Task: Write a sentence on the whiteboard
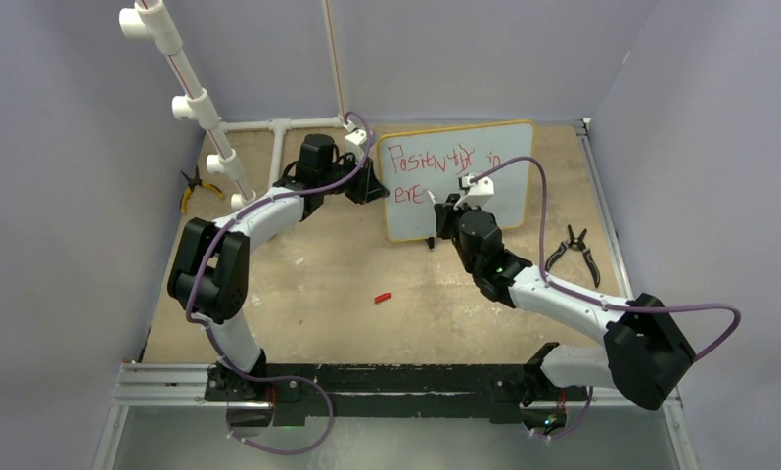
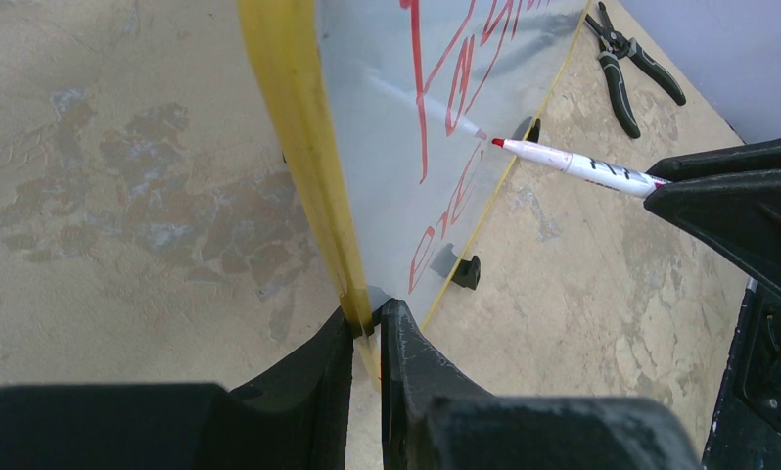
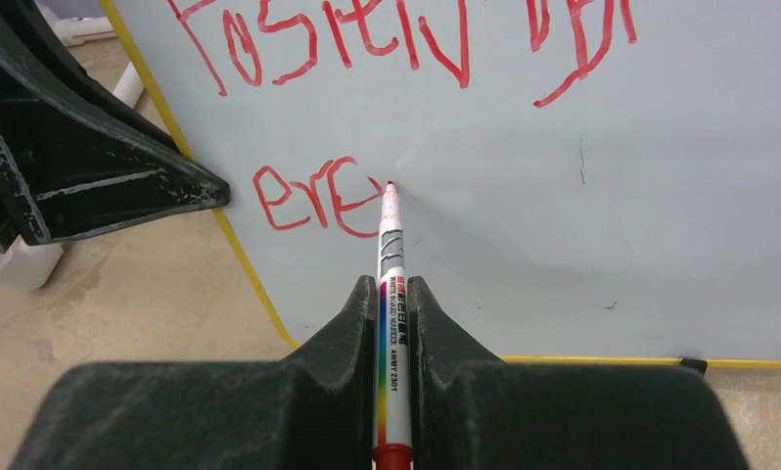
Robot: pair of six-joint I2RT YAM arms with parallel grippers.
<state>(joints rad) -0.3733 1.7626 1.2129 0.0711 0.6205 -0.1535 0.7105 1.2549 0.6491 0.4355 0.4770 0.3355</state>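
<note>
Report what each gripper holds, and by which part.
Left gripper clamps the whiteboard by its yellow side frame. Right gripper holds the marker mid-barrel.

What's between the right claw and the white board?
A marker: the right gripper is shut on its barrel, and its red tip sits at or just off the whiteboard, beside the red writing. The right wrist view shows it.

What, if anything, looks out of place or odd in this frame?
A small red piece, perhaps the marker cap, lies loose mid-table. Black pliers right of the whiteboard seem unrelated to writing.
</note>
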